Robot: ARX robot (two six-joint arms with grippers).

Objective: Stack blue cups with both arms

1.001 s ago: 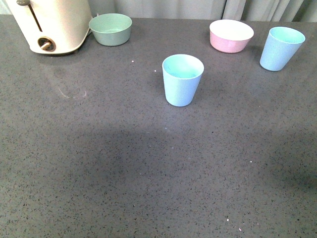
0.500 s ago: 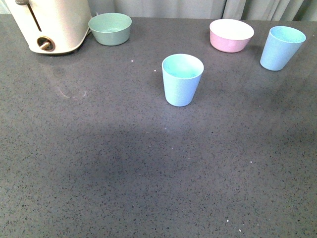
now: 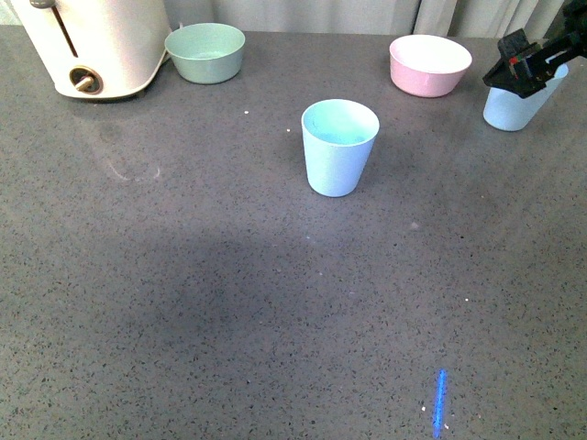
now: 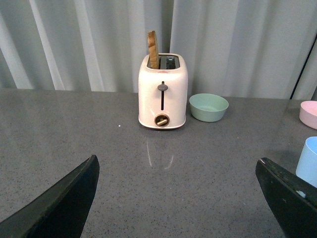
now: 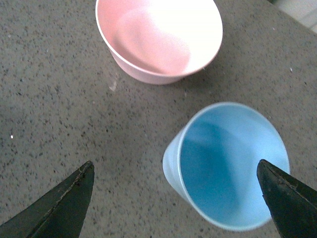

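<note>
Blue plastic: the near cup (image 3: 339, 147) is standing at centre frame, the far cup (image 3: 506, 112) at the upper right edge, near the pink bowl (image 3: 429, 64). My right gripper (image 5: 175, 166) is hovering over the far cup, spread wide, gripping nothing; my left gripper (image 4: 177, 159) is gaping empty.

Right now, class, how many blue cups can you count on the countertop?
2. One blue cup stands in the middle of the grey countertop. The other blue cup stands far right, beside the pink bowl, partly hidden behind the right tool.
</note>
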